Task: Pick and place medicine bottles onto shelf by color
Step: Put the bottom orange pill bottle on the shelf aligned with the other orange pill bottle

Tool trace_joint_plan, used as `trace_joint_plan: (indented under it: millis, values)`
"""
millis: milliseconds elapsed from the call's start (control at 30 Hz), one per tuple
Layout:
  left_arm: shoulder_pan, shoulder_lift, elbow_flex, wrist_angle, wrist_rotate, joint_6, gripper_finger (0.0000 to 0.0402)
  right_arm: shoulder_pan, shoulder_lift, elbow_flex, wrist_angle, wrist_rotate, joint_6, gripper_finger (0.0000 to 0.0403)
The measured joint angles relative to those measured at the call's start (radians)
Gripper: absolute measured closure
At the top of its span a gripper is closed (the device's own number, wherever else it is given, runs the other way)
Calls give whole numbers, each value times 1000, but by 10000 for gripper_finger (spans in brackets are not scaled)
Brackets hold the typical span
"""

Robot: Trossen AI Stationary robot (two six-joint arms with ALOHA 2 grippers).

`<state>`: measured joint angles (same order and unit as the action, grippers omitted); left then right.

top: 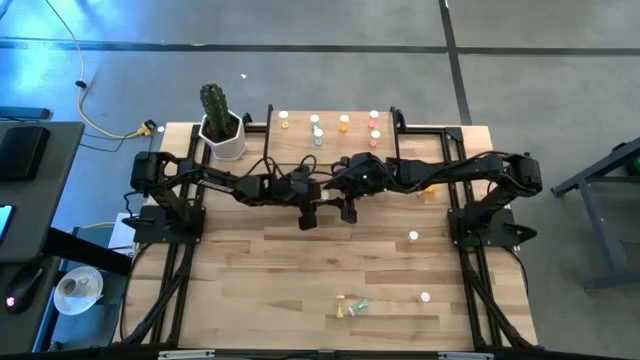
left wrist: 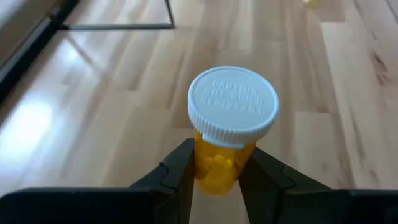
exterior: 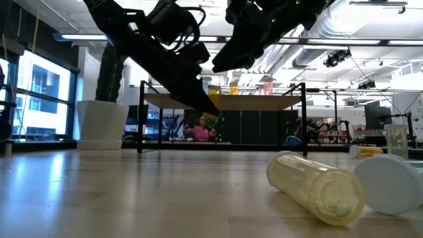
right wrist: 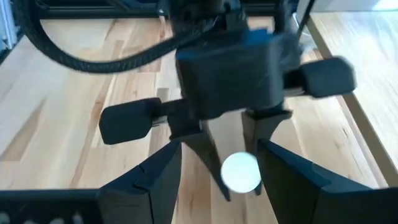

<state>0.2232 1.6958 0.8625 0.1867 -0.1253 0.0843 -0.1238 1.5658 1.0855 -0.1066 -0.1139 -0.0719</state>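
The left gripper [left wrist: 217, 177] pinches an orange medicine bottle [left wrist: 221, 168], its two dark, matte, wedge-shaped fingers pressed against the translucent amber body, through which small pills show. The bottle's cap [left wrist: 233, 106] is white, round and ribbed round the edge, with raised lettering on its flat top, and it stands clear beyond the fingertips. Beneath the gripper runs the pale wood-plank tabletop [left wrist: 93, 112], smooth and lightly glossy. Facing it at close range, the right gripper [right wrist: 217, 171] hangs with its fingers spread wide and nothing between them; just beyond its tips the left gripper shows as a blocky dark housing, with the white cap seen end-on under it. From above, the two grippers [top: 308, 212] [top: 348, 207] meet near the table's middle, just in front of the shelf [top: 300, 137], a low light-wood board on thin black legs. On the shelf stand several small white-capped bottles, yellow [top: 284, 120], green [top: 318, 136], orange [top: 344, 123] and pink-red [top: 375, 135]. Beside the shelf, on the left arm's side, is a white pot with a green cactus [top: 218, 125]. Well away from both grippers, at the table's near edge, a yellow bottle [exterior: 316, 186] lies on its side, clear and cylindrical, with another white cap [exterior: 390, 184] next to it.
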Motion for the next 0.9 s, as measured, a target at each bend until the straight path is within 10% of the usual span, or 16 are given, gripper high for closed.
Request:
trace_joint_plan:
  millis: [900]
  values:
    - [17,0,60,2,0,-2,306,-27,0,-2,-48,28,-41,204]
